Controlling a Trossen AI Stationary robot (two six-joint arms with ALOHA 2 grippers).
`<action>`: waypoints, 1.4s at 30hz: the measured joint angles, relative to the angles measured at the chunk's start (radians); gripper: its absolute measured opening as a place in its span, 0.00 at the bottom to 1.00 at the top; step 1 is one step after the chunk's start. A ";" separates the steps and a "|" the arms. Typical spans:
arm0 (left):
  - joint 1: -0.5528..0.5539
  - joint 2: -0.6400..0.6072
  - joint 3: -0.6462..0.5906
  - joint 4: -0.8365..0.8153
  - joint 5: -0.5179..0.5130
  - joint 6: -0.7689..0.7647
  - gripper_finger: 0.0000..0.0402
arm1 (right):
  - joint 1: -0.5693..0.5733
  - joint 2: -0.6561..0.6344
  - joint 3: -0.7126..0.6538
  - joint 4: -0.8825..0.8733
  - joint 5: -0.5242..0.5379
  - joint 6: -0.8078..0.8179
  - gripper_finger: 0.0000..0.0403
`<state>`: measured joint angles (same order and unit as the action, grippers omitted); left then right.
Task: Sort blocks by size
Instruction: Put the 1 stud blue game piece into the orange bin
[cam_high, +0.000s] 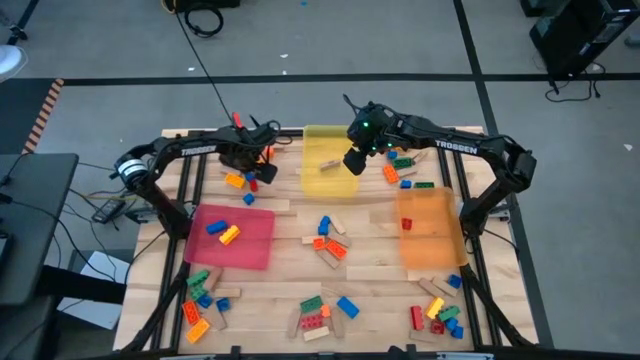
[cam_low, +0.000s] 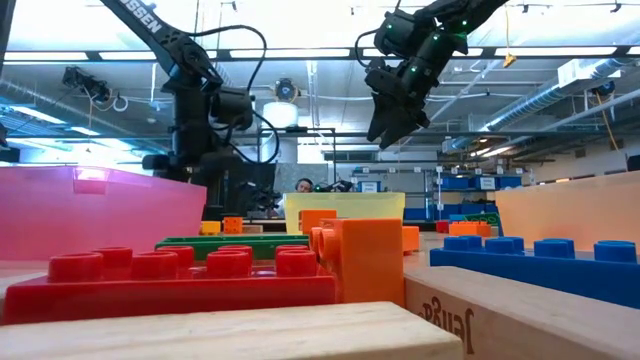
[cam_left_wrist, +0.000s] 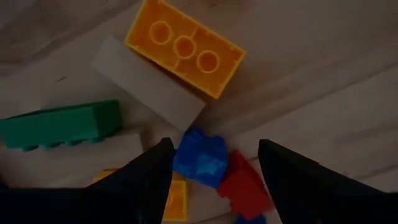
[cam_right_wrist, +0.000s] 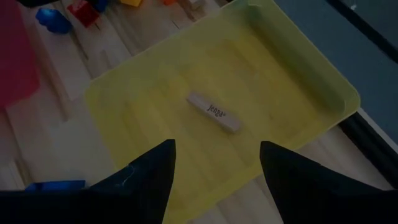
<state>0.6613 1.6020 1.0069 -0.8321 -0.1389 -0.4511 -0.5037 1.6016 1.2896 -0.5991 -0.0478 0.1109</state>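
Note:
My left gripper (cam_high: 251, 166) is open and low over a small cluster of blocks at the table's far left. In the left wrist view its fingers (cam_left_wrist: 214, 146) stand on either side of a small blue brick (cam_left_wrist: 200, 158) without clearly touching it. A red brick (cam_left_wrist: 245, 186), a yellow-orange brick (cam_left_wrist: 185, 46), a tan wooden block (cam_left_wrist: 149, 81) and a green brick (cam_left_wrist: 59, 124) lie around it. My right gripper (cam_high: 355, 160) is open and empty, high above the yellow tray (cam_right_wrist: 298, 68). A tan wooden block (cam_right_wrist: 214, 112) lies flat in that tray.
A red tray (cam_high: 250, 250) at the left holds a blue and a yellow brick. An orange tray (cam_high: 435, 245) at the right holds a red brick (cam_high: 407, 223). Loose bricks lie at the centre (cam_high: 330, 245), along the near edge (cam_high: 315, 315) and in the far right corner (cam_high: 400, 165).

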 joint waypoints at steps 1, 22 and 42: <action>0.000 0.000 0.000 -0.009 -0.004 0.000 0.60 | 0.000 0.000 0.000 0.000 0.000 -0.003 0.62; -0.002 -0.001 -0.028 -0.051 0.041 0.052 0.60 | 0.000 0.000 0.000 0.000 0.000 -0.036 0.62; 0.000 0.072 -0.033 -0.031 0.040 0.133 0.60 | 0.000 0.000 0.000 0.001 0.000 -0.036 0.62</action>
<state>0.6609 1.6740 0.9741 -0.8629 -0.0994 -0.3180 -0.5037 1.6016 1.2892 -0.5981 -0.0475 0.0746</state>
